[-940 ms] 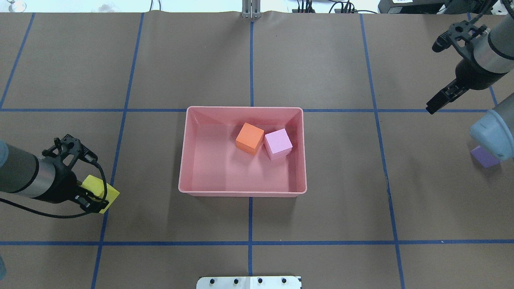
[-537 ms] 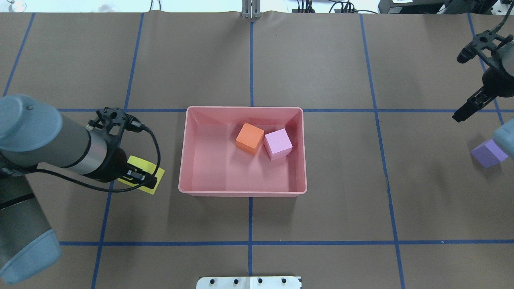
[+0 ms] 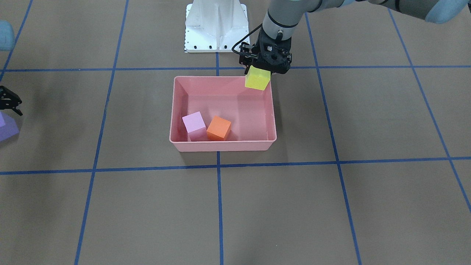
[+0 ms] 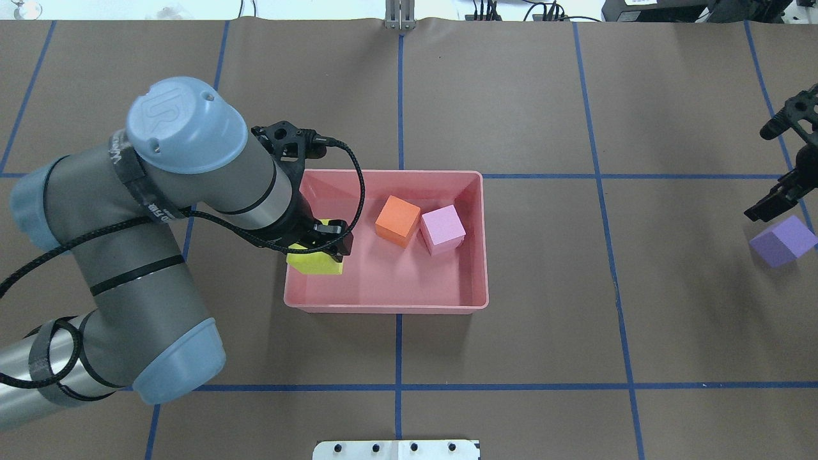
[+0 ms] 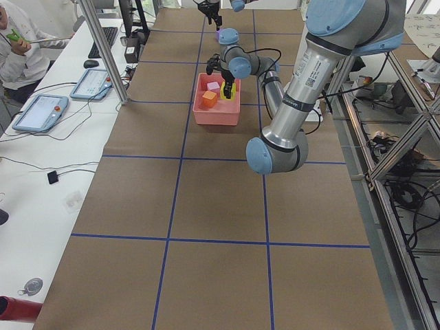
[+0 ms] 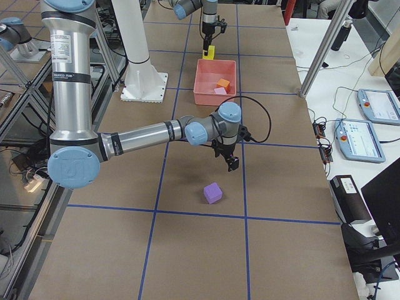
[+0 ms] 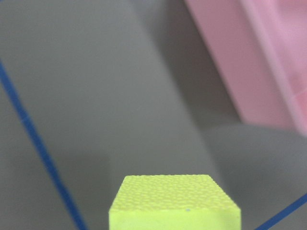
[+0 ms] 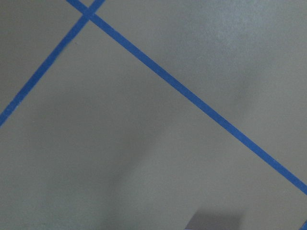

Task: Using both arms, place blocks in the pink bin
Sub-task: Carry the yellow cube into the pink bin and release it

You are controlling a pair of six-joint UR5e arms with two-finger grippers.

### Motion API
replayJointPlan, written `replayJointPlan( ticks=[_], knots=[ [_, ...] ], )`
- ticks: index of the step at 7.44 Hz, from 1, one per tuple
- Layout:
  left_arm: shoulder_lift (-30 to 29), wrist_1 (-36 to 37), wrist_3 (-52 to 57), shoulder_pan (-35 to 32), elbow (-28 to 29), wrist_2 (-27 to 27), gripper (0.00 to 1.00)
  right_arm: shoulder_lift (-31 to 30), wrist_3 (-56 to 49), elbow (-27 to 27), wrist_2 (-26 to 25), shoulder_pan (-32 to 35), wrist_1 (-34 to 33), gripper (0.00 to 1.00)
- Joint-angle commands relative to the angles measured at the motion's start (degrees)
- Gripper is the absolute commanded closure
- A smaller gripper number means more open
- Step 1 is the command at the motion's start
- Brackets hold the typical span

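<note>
My left gripper (image 4: 323, 241) (image 3: 265, 63) is opening to let go of the yellow block (image 4: 312, 264) (image 3: 257, 78) above the pink bin's (image 4: 390, 172) (image 3: 220, 145) near-left corner. The block fills the bottom of the left wrist view (image 7: 175, 201), with the bin (image 7: 249, 57) beyond it. The orange block (image 4: 397, 220) (image 3: 219, 128) and the light pink block (image 4: 442, 229) (image 3: 194, 122) lie side by side inside the bin. The purple block (image 4: 783, 241) (image 6: 212, 193) sits on the table at the far right. My right gripper (image 4: 763, 209) (image 6: 232, 164) hovers just beyond it, empty, and looks open.
The table is covered in brown paper with a grid of blue tape lines (image 4: 399, 386). The white bolted pedestal (image 3: 215, 25) stands at my base. A side table with tablets (image 5: 41, 113) and a metal post (image 5: 103, 48) runs along the far edge.
My left arm has carried the yellow block to the right, from the table's left side to over the bin's corner. My right gripper has moved right and nearer to the purple block.
</note>
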Motion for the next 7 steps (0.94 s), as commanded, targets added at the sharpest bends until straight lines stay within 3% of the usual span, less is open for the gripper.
replayJointPlan(
  ticks=[1, 3, 7],
  knots=[
    [-0.85, 0.32, -0.98, -3.1, 0.6, -0.35, 0.0, -4.04, -3.44, -1.04, 1.5, 2.19, 2.88, 0.0],
    [2.47, 0.76, 10.51, -7.76, 0.34, -5.43, 0.0, -4.32, -4.44, -3.84, 1.42, 3.34, 2.88, 0.0],
    [3.72, 0.76, 13.01, -8.93, 0.34, -5.89, 0.0, -3.0, -3.73, -8.76, 1.68, 3.17, 2.97, 0.0]
  ],
)
